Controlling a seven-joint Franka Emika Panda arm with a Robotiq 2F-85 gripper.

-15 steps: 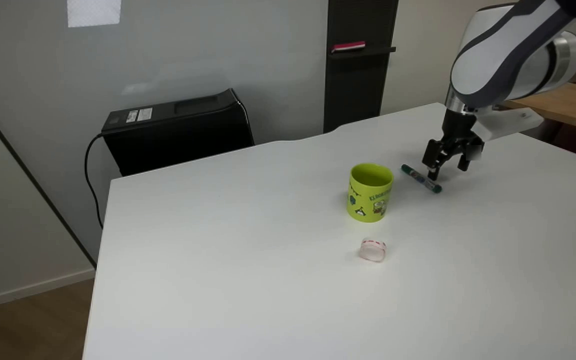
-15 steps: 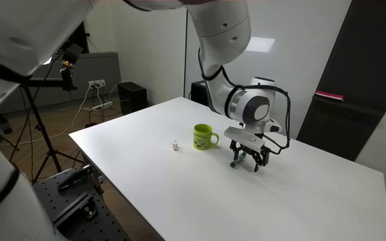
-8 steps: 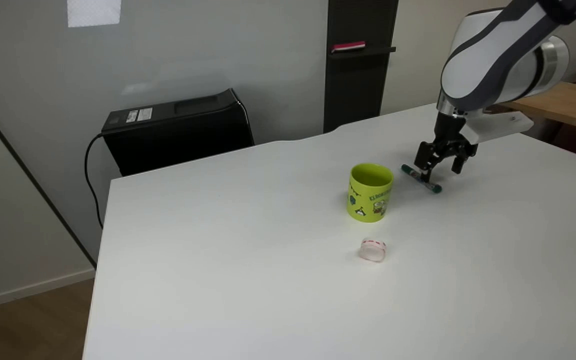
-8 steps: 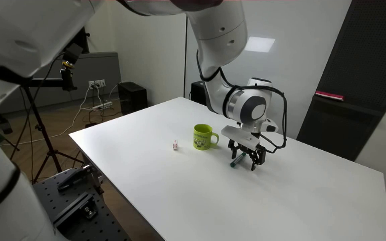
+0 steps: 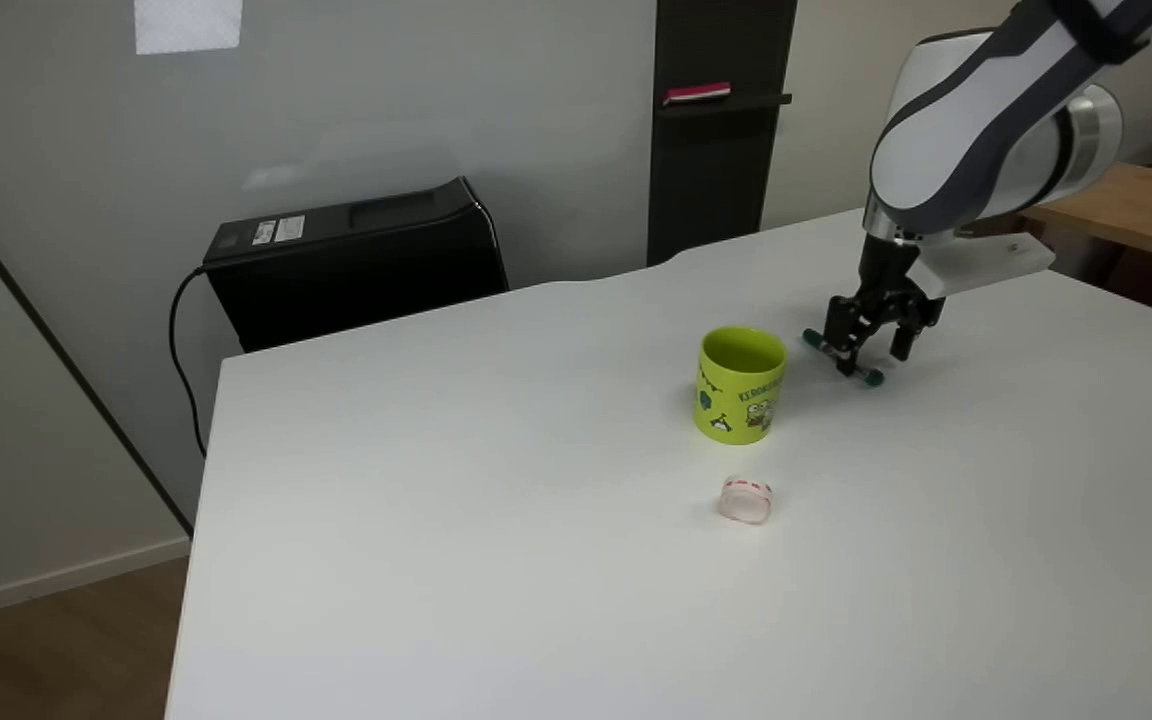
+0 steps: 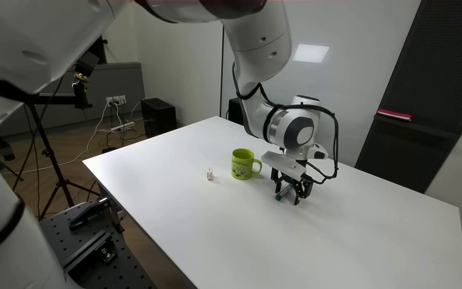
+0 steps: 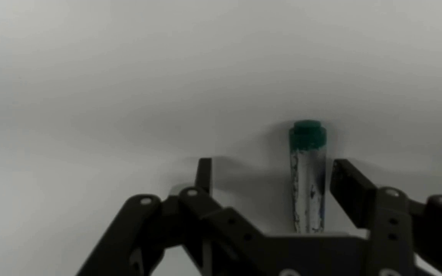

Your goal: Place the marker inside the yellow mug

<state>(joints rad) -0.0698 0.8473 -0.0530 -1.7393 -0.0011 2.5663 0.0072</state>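
Observation:
The marker lies on the white table, with a green end and a pale, worn barrel in the wrist view (image 7: 307,180). It also shows in both exterior views (image 5: 872,378) (image 6: 283,193), partly hidden by the gripper. My gripper (image 7: 271,166) is open and low over the table, with the marker between its fingers. The marker is close to the right finger (image 7: 353,188) and well apart from the left finger (image 7: 204,172) in that view. The gripper also shows in both exterior views (image 5: 872,360) (image 6: 287,196). The yellow-green mug (image 5: 741,390) (image 6: 242,165) stands upright beside the marker, its handle toward the gripper.
A small clear whitish object with red marks (image 5: 745,502) (image 6: 209,174) lies on the table near the mug. The white table (image 5: 456,560) has a wall and a black box (image 5: 356,260) behind its far edge. A tripod (image 6: 52,160) stands off the table.
My gripper has moved toward the mug and down, so that its fingers now stand on either side of the marker. The marker, mug and whitish object have not moved.

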